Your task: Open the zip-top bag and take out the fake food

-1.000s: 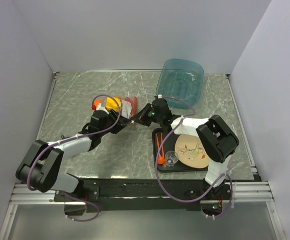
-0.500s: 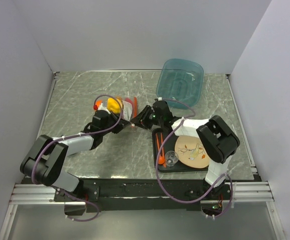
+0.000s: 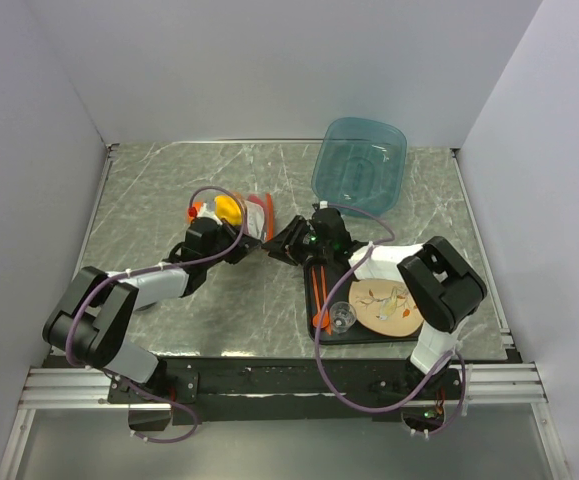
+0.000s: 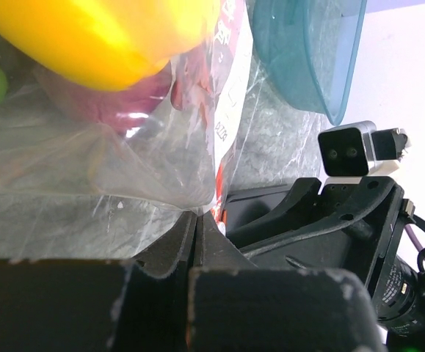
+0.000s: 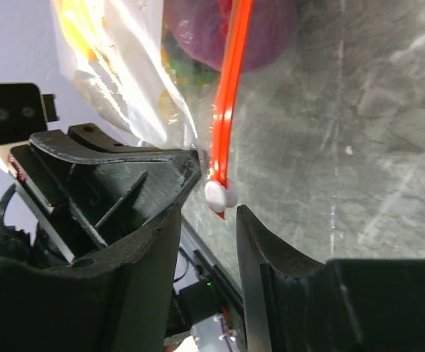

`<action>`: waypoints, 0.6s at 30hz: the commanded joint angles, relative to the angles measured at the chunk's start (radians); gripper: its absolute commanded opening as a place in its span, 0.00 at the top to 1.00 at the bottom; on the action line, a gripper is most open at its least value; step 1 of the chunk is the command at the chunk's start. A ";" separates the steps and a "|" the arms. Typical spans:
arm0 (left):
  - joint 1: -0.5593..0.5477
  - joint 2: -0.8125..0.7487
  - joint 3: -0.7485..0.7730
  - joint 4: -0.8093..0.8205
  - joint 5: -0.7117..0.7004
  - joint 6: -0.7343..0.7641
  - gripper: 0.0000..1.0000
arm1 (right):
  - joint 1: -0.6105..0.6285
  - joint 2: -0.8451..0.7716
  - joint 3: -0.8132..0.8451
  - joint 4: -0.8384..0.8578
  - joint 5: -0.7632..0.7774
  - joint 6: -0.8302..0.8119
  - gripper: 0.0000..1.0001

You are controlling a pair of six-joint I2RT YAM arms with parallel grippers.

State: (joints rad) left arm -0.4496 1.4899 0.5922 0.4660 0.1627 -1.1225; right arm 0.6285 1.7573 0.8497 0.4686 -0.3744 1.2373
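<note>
Left claw pinched on zip-top bag corner, right claw parted, zip slider at its mouth.

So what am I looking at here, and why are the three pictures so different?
Two robot arms are bolted at the near edge of the table, each ending in a two-finger gripper. One picture looks down from a fixed camera above. The other two come from a camera on each wrist and show that arm's own fingers close up. On the table lie a clear zip-top bag with bright fake food inside, a blue tub, and a black tray holding a plate, a small clear cup and orange sticks. The left gripper is shut, pinching the bag's plastic. The right gripper stands open, with the zip's white slider at its fingertips.
</note>
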 commanded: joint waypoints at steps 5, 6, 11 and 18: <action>-0.004 0.003 0.054 0.010 0.032 0.026 0.99 | -0.023 0.011 0.005 0.085 -0.017 0.025 0.67; -0.004 0.003 0.054 0.010 0.032 0.026 0.99 | -0.024 0.016 0.003 0.090 -0.018 0.030 0.68; -0.006 -0.006 0.044 0.002 0.038 0.023 0.99 | -0.039 0.025 0.002 0.114 -0.024 0.047 0.71; -0.008 -0.017 0.034 -0.010 0.038 0.023 0.99 | -0.046 0.041 0.022 0.125 -0.032 0.057 0.76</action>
State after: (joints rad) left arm -0.4496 1.4899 0.6102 0.4442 0.1726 -1.1191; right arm 0.5911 1.7786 0.8497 0.5388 -0.3943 1.2850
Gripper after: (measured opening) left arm 0.015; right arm 0.270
